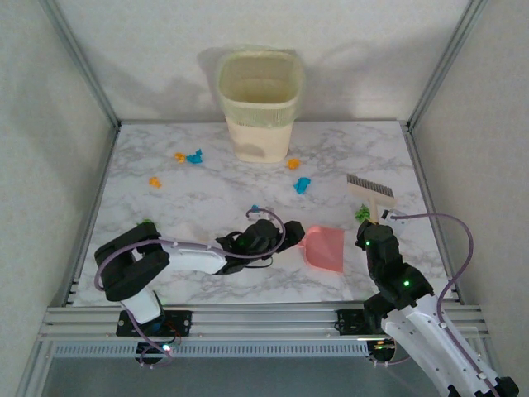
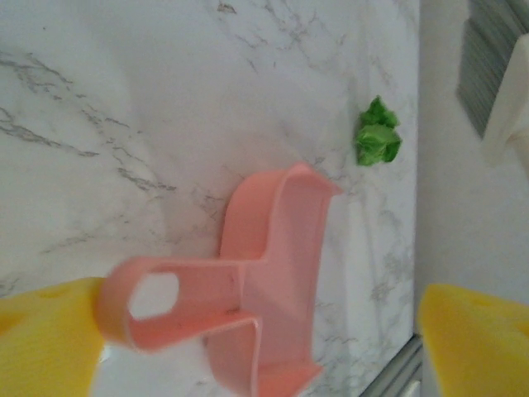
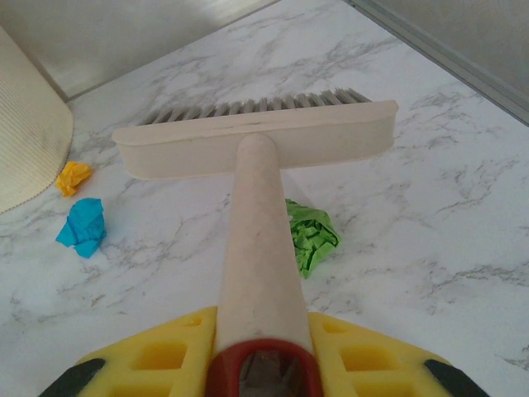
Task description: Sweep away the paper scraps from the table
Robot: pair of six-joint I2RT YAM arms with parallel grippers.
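Left claw [image 1: 283,236], jaws spread wide, lies low over the table [image 1: 207,198] with the pan [image 2: 273,265] handle between its fingers, unclamped. Right claw [image 3: 260,343] is closed on the brush [image 3: 256,145] handle, head pointing away from the arms. We find the scraps [image 1: 302,184] scattered: orange and blue bits across the far half near the bin [image 1: 258,99], one blue bit just beyond the left claw, and a green scrap [image 3: 310,236] beside the brush handle, between brush and pan (whether the bristles touch the marble we cannot tell). We judge the sweeping hardly begun, since no scrap sits in the pan. The next move, we think, calls for the left claw to close on the pan handle and hold the pan steady, and for the brush to drop behind the green scrap and draw it into the pan's mouth.
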